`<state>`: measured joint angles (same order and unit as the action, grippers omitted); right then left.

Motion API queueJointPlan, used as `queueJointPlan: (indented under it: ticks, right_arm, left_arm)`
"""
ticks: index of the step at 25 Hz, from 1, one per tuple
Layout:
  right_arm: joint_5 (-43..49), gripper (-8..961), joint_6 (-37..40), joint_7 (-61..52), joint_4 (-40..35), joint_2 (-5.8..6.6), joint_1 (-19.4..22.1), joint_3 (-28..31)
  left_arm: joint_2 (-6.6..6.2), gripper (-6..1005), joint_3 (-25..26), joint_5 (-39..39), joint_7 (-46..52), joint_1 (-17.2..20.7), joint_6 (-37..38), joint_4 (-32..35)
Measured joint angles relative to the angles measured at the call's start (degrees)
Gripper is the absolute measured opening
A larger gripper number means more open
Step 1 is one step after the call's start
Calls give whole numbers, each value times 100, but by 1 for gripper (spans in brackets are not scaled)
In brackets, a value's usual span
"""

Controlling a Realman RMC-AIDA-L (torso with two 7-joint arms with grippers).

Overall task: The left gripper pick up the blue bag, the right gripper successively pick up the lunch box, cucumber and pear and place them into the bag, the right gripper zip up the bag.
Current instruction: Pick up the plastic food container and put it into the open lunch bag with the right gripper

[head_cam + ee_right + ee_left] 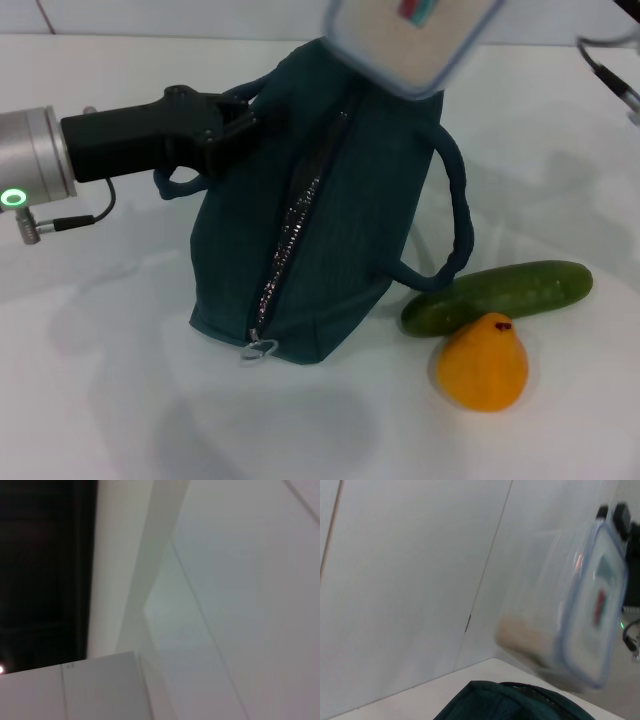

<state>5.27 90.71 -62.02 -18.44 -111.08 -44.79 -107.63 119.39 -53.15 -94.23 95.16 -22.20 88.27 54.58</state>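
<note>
My left gripper (232,118) has its fingers closed on the blue bag's side fabric, propping it upright for loading. The lunch box (415,35) hangs above the bag; my right fingers are closed on the box.

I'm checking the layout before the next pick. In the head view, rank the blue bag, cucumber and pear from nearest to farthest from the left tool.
Measured from the left tool:
1. Blue bag, its side fabric in the tool's grip.
2. Cucumber, on the table to the bag's right.
3. Pear, just in front of the cucumber.
</note>
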Motion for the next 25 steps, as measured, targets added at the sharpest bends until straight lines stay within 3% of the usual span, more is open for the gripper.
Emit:
queueJointPlan:
  ticks: [5, 10, 15, 25]
  right_arm:
    - [254, 96, -234, -37, -5, -108, -329, -4]
    - [456, 95, -322, -13, -1, -220, -186, 2]
    - [722, 95, -356, -16, -10, -234, 177, 6]
    - [1396, 95, -656, -42, 25, -209, 349, 6]
  left_arm:
    - [5, 43, -2, 0, -29, -20, -4, -2]
    - [5, 43, 24, -3, -66, -14, -19, -11]
    - [4, 43, 31, -2, -96, -19, -47, -18]
    - [4, 43, 29, 3, -165, -85, -171, -172]
